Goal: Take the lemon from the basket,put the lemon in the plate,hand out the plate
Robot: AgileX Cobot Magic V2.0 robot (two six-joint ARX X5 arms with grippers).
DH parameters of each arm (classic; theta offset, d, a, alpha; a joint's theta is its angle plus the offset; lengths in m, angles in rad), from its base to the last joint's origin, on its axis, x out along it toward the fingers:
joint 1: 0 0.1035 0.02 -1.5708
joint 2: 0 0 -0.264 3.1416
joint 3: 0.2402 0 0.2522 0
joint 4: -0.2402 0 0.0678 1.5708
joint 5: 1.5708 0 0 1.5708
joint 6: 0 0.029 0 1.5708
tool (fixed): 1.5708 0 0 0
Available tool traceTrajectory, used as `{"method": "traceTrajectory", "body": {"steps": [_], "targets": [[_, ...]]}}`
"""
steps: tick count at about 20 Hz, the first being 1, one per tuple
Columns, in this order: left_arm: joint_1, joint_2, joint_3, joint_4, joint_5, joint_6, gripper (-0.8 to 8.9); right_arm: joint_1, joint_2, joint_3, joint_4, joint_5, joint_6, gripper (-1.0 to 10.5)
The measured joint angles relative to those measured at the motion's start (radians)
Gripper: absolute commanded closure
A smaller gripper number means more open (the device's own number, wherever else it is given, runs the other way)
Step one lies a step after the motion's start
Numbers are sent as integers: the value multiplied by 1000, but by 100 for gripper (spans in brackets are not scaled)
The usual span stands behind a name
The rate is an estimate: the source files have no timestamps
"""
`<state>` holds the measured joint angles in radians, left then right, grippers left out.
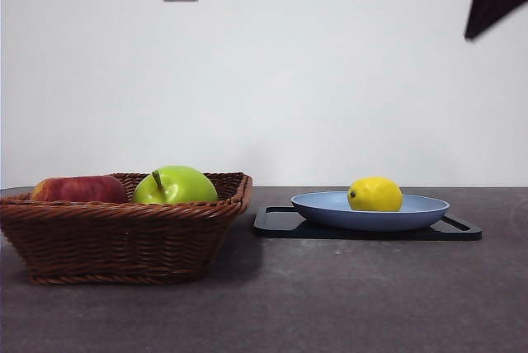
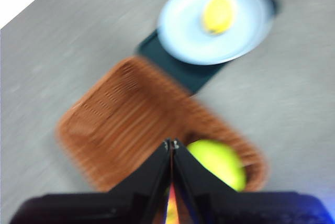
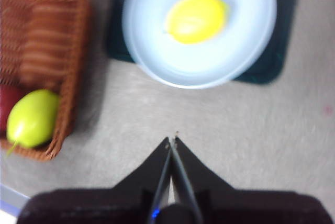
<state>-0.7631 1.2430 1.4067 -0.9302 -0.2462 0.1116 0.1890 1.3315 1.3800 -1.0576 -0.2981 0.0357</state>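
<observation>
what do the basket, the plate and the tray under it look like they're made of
The basket looks like brown woven wicker: ribbed strands and a braided rim show. The plate is smooth, matte light blue with no shine, likely plastic or melamine, though glazed ceramic can't be ruled out. The tray is flat, thin and black with rounded corners, probably plastic; its finish is hard to judge.

Lemon point(image 1: 374, 195) on plate point(image 1: 330, 209) — basket point(image 1: 124, 237) beside.
</observation>
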Motion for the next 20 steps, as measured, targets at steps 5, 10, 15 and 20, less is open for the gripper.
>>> {"method": "traceTrajectory", "body": {"steps": [5, 10, 15, 20], "targets": [[144, -53, -44, 86, 167, 23, 808, 182, -237, -33, 115, 199, -18, 943], [217, -260, -309, 356, 198, 22, 808, 269, -465, -233, 369, 332, -18, 943], [237, -530, -678, 582, 200, -51, 808, 305, -715, -570, 630, 425, -16, 943], [238, -716, -847, 599, 227, -152, 807, 315, -898, -798, 743, 456, -6, 943]]}}
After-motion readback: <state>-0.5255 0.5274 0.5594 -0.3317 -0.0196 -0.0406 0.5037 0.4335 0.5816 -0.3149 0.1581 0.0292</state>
